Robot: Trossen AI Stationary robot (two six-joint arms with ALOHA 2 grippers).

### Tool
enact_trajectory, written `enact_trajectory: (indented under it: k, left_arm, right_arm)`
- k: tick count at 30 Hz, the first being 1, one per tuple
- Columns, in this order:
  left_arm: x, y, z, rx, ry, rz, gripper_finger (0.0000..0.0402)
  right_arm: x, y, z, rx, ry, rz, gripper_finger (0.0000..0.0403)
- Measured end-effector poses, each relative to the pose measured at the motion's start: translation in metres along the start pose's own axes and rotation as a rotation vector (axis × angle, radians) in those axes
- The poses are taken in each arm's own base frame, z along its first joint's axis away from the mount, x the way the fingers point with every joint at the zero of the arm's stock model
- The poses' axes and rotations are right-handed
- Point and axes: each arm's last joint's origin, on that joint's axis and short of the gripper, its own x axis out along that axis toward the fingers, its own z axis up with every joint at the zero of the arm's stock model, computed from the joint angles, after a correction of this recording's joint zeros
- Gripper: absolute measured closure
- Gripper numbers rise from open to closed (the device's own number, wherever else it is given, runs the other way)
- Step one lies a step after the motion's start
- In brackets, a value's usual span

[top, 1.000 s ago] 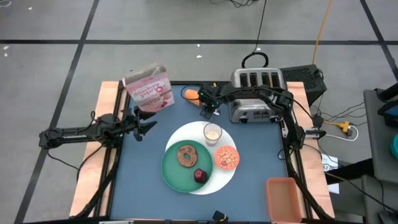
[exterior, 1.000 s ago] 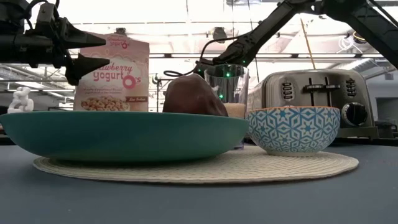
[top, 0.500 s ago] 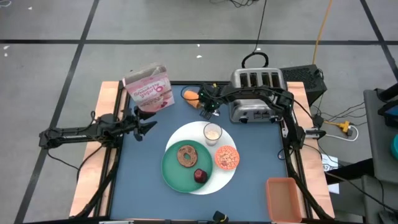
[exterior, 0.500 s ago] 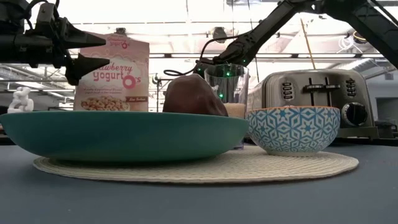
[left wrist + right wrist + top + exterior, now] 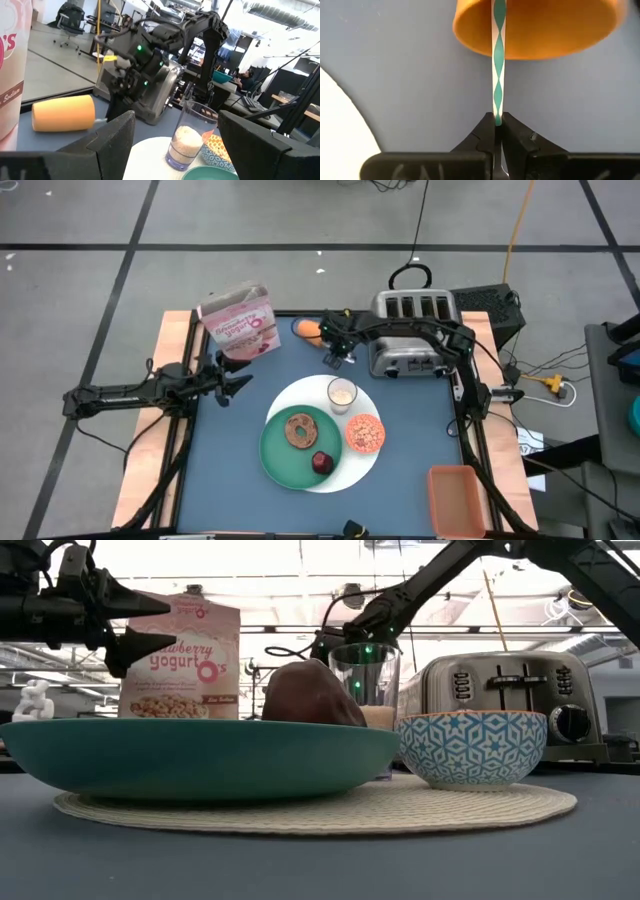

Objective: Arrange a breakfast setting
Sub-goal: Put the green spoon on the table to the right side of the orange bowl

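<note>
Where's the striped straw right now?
The green-and-white striped straw is pinched in the shut right gripper, running from the orange cup lying at the table's back, left of the toaster.

Ahead of the right gripper's (image 5: pixel 340 358) closed fingers (image 5: pixel 490 131), pinched on a green-and-white striped straw (image 5: pixel 498 60), an orange cup (image 5: pixel 309 332) lies on its side and blocks the way; the toaster (image 5: pixel 412 330) stands close beside them; the glass (image 5: pixel 342 394) and round mat (image 5: pixel 290 402) sit near on the other side; bare blue worktop (image 5: pixel 230 470) opens below the left gripper's (image 5: pixel 236 376) fingers; the cereal box (image 5: pixel 240 320) stands just beside those.
</note>
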Motion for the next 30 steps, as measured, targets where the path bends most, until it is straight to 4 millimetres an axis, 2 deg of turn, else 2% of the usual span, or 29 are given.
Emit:
enact_trajectory:
  k: [16,24,30]
  left_arm:
    - [0.000,0.000,-0.001,-0.001,0.006,0.001,0.0115]
    - [0.000,0.001,-0.002,-0.002,0.018,0.006,0.0115]
    - [0.000,0.001,-0.002,-0.004,0.018,0.005,0.0115]
  right_arm:
    - [-0.064,0.002,0.030,-0.017,0.099,-0.003,0.0389]
    - [-0.096,0.013,0.044,-0.045,0.067,0.008,0.0389]
    - [-0.112,0.026,0.045,-0.077,0.086,0.017,0.0389]
